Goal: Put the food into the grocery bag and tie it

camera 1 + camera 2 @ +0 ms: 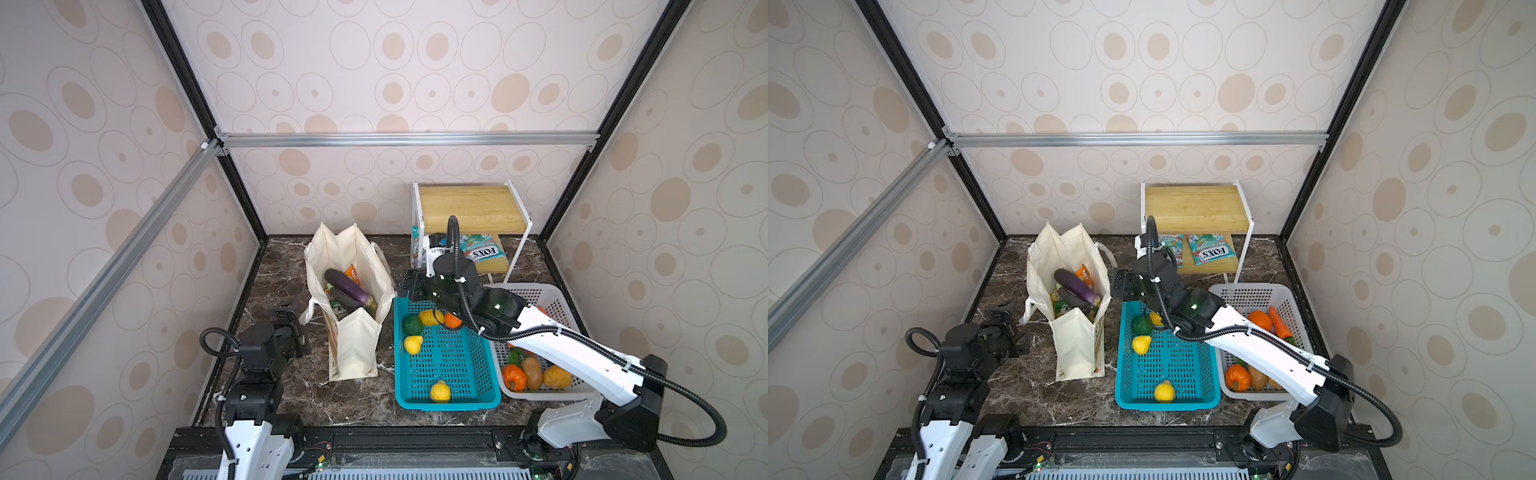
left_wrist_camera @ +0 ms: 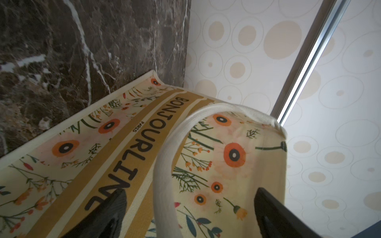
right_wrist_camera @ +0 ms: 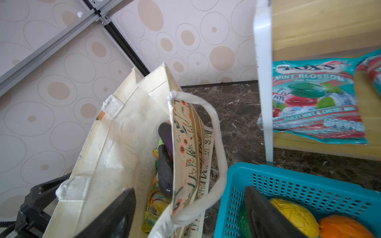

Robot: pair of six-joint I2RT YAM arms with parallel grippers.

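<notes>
The cream floral grocery bag (image 1: 353, 332) stands open on the dark marble table. Inside lie two dark purple eggplants (image 1: 347, 284), an orange packet (image 1: 353, 273) and a green packet (image 3: 156, 202). Three yellow lumpy fruits (image 1: 413, 344) lie in the teal basket (image 1: 446, 405). My left gripper (image 2: 189, 214) is open against the bag's printed left side, with a white handle (image 2: 165, 175) running loose between its fingers. My right gripper (image 3: 189, 216) is open at the bag's right rim, one finger over the bag's mouth and the other over the basket. It holds nothing.
A dark green fruit (image 1: 412, 324) and an orange (image 1: 452, 320) share the teal basket. A white basket (image 1: 540, 291) of vegetables stands to the right. Behind is a wooden shelf rack (image 1: 471, 208) holding teal FOXS packets (image 1: 482, 249). Patterned walls enclose the table.
</notes>
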